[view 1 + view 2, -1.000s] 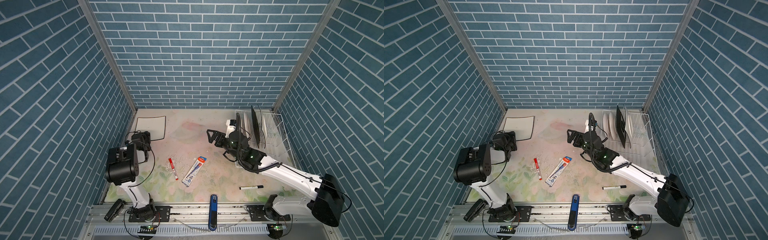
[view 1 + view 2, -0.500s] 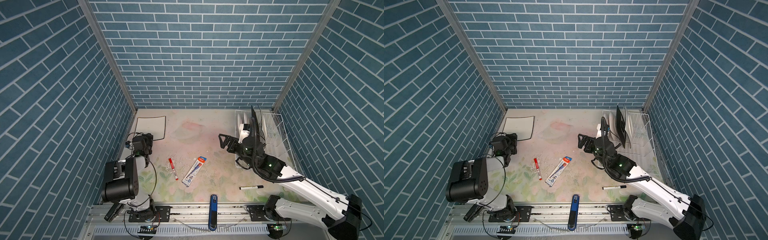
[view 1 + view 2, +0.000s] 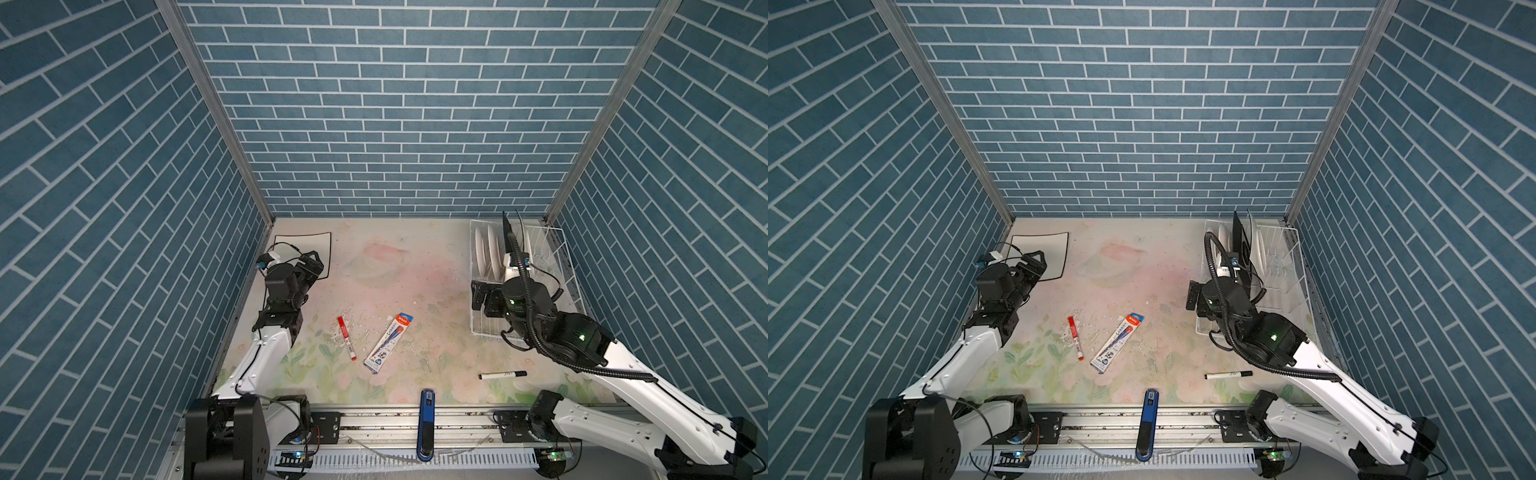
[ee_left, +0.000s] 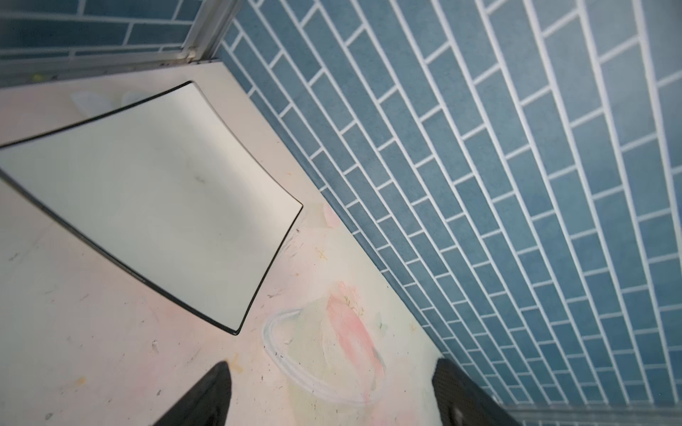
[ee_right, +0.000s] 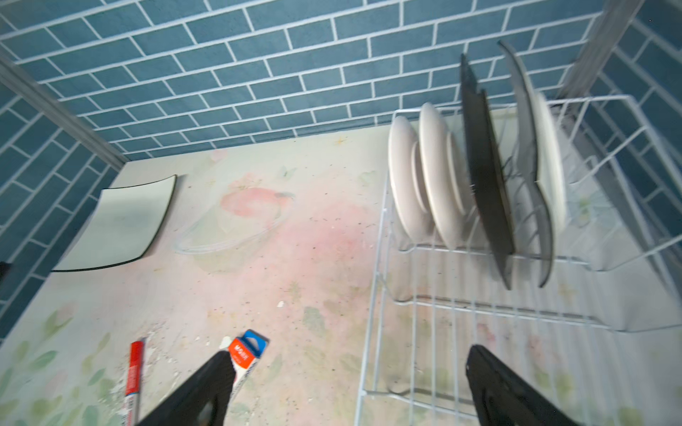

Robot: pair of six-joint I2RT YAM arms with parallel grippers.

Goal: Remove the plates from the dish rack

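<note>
In both top views the dish rack (image 3: pixel 559 249) is seen at the far right corner of the table (image 3: pixel 415 291), its plates partly hidden by the right arm. Only in the right wrist view are they told apart: round white plates (image 5: pixel 435 173) standing on edge beside black-backed square plates (image 5: pixel 483 177). There the right gripper (image 5: pixel 350 391) is seen spread wide and empty over the rack's left edge. Only in the left wrist view is the left gripper (image 4: pixel 332 391) shown spread and empty, near a square plate (image 4: pixel 147 191) lying flat in the far left corner.

Upright plates (image 5: pixel 435 173) in dish rack (image 5: pixel 479 309)
</note>
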